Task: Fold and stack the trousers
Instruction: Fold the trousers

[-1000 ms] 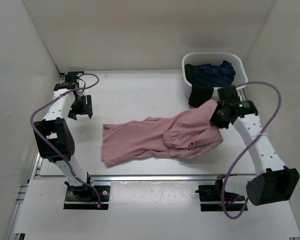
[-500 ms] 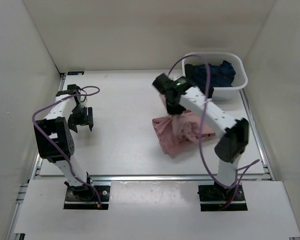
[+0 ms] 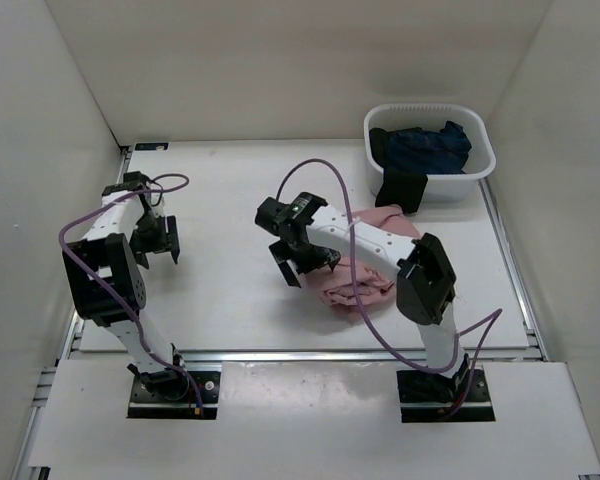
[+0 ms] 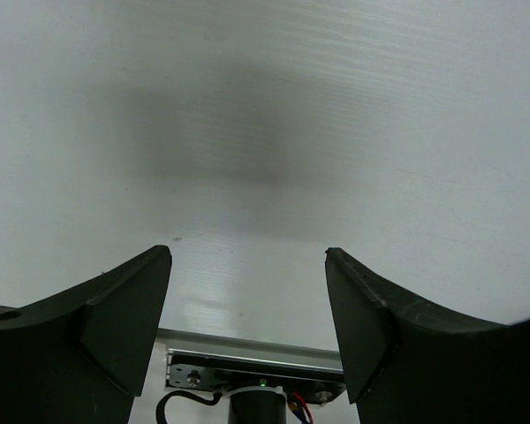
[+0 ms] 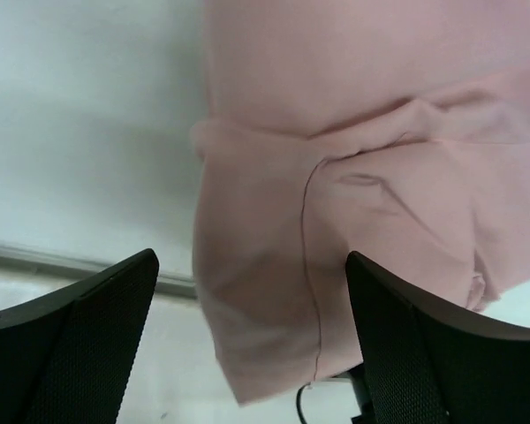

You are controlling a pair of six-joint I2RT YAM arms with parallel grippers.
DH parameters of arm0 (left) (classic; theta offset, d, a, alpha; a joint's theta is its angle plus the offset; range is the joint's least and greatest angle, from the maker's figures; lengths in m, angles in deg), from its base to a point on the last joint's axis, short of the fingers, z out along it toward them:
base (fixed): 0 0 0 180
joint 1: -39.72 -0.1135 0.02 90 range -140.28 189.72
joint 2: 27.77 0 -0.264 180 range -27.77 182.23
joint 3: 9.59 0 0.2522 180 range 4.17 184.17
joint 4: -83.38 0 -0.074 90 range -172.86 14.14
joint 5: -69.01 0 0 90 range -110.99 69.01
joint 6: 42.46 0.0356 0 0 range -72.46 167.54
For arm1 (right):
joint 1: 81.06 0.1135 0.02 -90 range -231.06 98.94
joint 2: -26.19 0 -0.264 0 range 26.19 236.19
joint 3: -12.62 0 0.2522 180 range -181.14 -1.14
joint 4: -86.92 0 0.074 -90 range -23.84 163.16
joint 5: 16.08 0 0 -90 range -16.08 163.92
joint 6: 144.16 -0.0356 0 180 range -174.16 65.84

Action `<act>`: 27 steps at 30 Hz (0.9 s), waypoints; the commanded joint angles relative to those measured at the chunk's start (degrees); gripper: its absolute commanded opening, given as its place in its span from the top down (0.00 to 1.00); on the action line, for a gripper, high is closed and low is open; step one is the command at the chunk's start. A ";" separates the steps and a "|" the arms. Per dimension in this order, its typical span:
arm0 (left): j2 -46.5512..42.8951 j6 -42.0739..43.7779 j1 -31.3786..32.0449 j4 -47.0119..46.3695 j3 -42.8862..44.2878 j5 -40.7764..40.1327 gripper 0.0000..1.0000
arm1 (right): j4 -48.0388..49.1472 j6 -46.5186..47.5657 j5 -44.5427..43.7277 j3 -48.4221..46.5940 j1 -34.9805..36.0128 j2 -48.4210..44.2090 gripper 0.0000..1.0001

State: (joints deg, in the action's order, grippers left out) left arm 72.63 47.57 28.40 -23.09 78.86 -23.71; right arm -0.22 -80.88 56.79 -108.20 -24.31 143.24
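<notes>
The pink trousers, spread across the desk a second ago, now lie bunched right of centre. The right hand has let go, jaws wide and empty, just beside them; the half-hidden fold seems rough. The left hand hangs open, empty

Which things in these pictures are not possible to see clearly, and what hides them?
Top view: the right arm lies across the trousers and hides their middle, so the fold cannot be judged.
Right wrist view: the trousers run off the top and right edges; no waist can be found.
Top view: the basket wall hides the dark blue garment's lower part.
Top view: whether the right gripper touches the cloth is too small to tell.
</notes>
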 commanded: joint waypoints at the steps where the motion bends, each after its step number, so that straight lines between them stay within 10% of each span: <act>1: -2.93 -0.03 -0.29 -0.53 -0.52 1.49 0.18 | 5.95 2.90 8.42 3.78 -2.52 -11.27 0.09; 4: -2.93 -0.03 -0.29 -0.01 -0.52 2.54 0.18 | 15.44 0.80 8.42 14.40 -8.13 -20.95 0.14; 9: -2.93 -0.03 -0.29 0.00 -0.52 3.69 0.18 | 26.86 -0.88 12.19 36.18 -18.42 -24.42 0.55; 16: -2.93 -0.03 -0.29 0.00 -2.27 2.46 0.18 | 33.29 3.43 24.93 42.99 -13.25 -16.78 0.99; 27: -2.93 -0.03 -0.29 0.52 -1.66 1.31 0.17 | 43.33 -15.01 33.83 18.24 -12.19 5.01 1.00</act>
State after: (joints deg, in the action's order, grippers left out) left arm 72.61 47.57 28.30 -22.85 76.26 -22.03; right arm 34.18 -87.90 91.06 -82.35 -35.46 142.91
